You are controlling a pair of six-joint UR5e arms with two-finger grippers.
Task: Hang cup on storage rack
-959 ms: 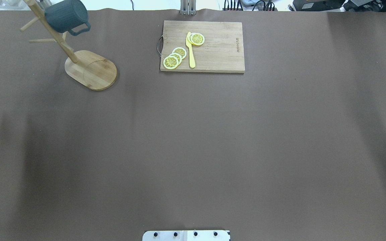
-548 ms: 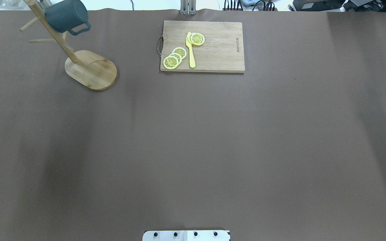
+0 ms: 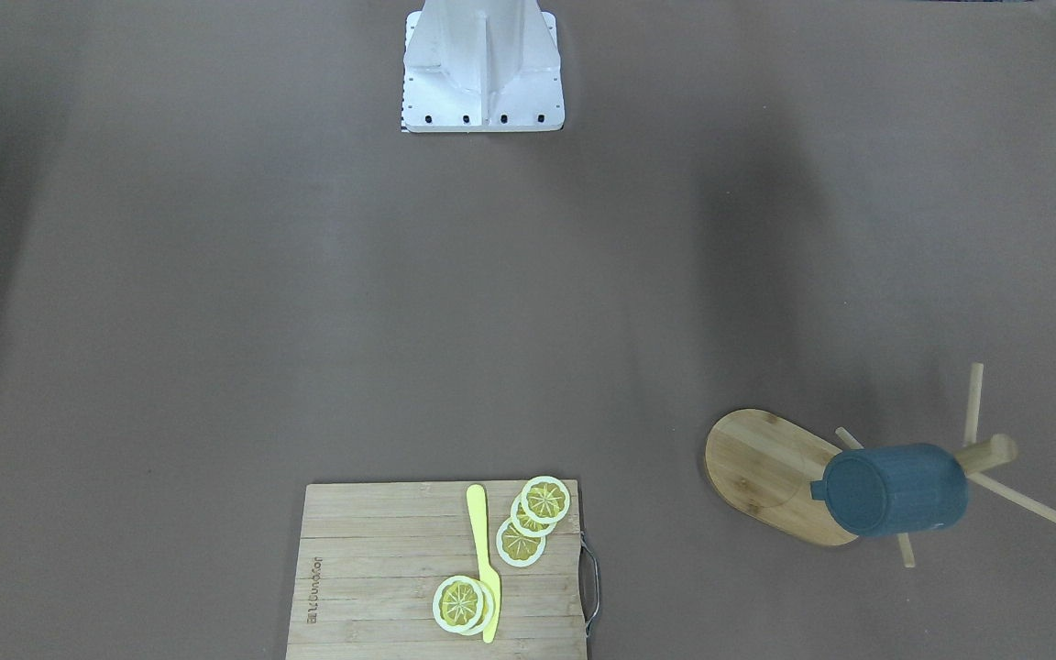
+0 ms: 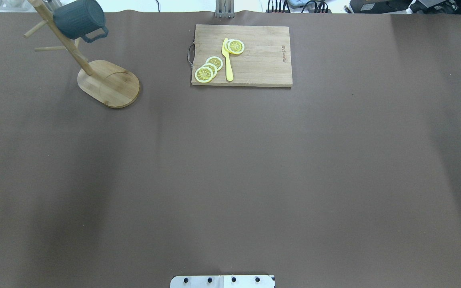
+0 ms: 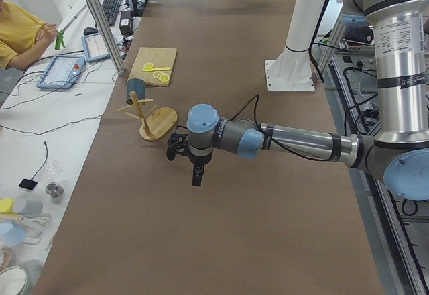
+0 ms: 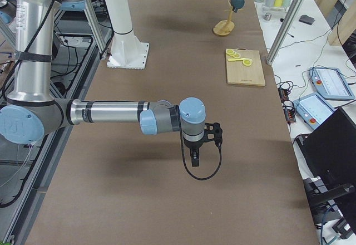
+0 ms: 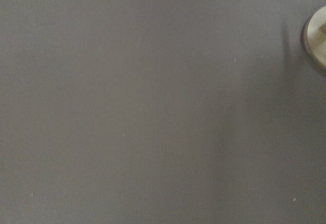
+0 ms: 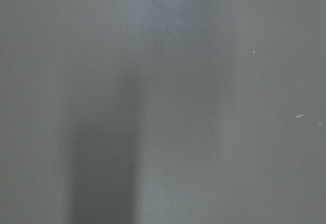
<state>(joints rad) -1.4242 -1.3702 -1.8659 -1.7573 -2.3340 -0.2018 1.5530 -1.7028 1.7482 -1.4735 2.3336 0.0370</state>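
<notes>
The dark blue-grey ribbed cup (image 4: 79,18) hangs tilted on a peg of the bamboo storage rack (image 4: 108,83) at the table's far left corner, handle pointing down. It also shows in the front-facing view (image 3: 895,489) on the rack (image 3: 766,467). No gripper touches it. My left gripper (image 5: 196,178) points down over bare table, well clear of the rack (image 5: 159,123). My right gripper (image 6: 193,160) points down over bare table far from the rack (image 6: 223,30). I cannot tell whether either is open or shut. The rack base edge (image 7: 317,38) shows in the left wrist view.
A rectangular bamboo cutting board (image 4: 254,72) with lemon slices (image 4: 208,69) and a yellow knife (image 4: 227,60) lies at the far middle. The robot's white base (image 3: 482,64) stands at the near edge. An operator's bench runs beyond the far edge.
The cup and rack have not moved. Both my arms have moved, and their soft shadows on the brown table have drifted.
</notes>
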